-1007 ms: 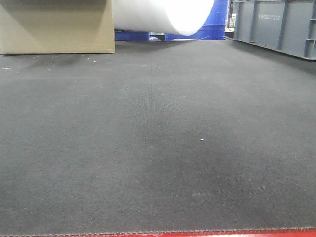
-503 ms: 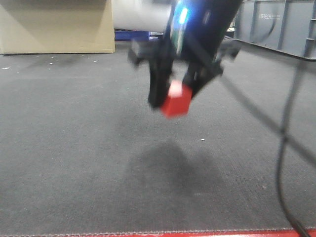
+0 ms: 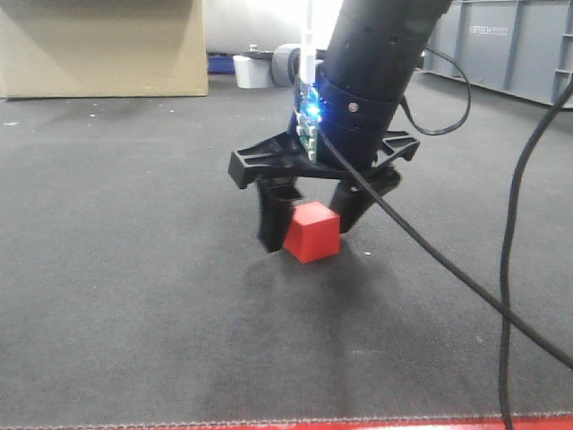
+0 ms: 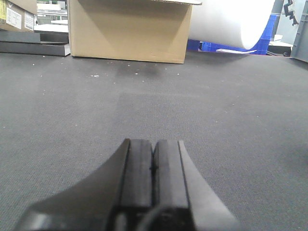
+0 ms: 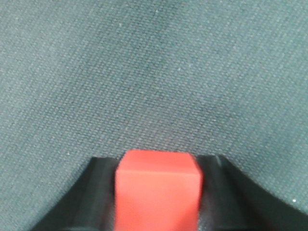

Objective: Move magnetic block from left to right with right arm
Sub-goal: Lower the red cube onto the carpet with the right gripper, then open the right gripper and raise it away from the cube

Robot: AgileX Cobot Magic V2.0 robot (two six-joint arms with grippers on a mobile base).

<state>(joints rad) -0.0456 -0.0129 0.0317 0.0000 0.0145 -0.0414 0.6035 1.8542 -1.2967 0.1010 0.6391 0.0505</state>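
Observation:
The magnetic block, a small plain red cube, sits between the two dark jaws of my right gripper, low over the dark mat; whether it touches the mat I cannot tell. In the right wrist view the block fills the gap between both black fingers, which press its sides. The right gripper is shut on it. My left gripper is shut with pads together and nothing in it, hovering over bare mat.
A cardboard box stands at the back left and a grey crate at the back right. A white roll lies behind the box. A black cable hangs at the right. A red strip runs along the mat's front edge.
The right arm came into view carrying the red block and has lowered it from mid-air down close to the mat, a little nearer the camera.

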